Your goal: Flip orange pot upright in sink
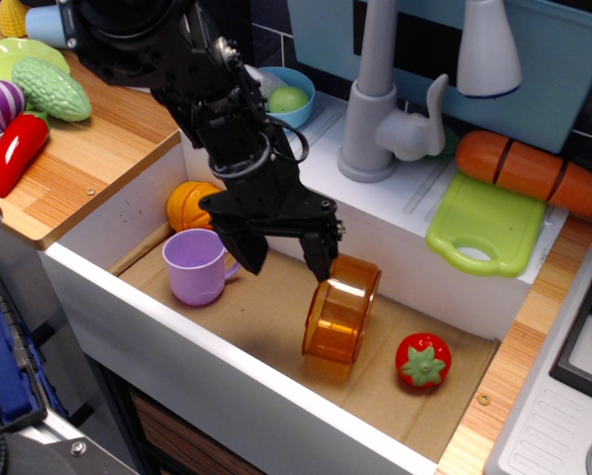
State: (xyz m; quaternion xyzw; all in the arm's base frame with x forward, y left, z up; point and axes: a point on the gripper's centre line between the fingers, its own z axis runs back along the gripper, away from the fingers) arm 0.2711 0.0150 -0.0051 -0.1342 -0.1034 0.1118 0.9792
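The translucent orange plastic round pot [341, 310] lies sideways; the black tool [285, 255], open and empty, is being positioned; its rim must be grasped.

Pot [341, 311] in sink [217, 371], between mug [195, 265] and strawberry [422, 359].
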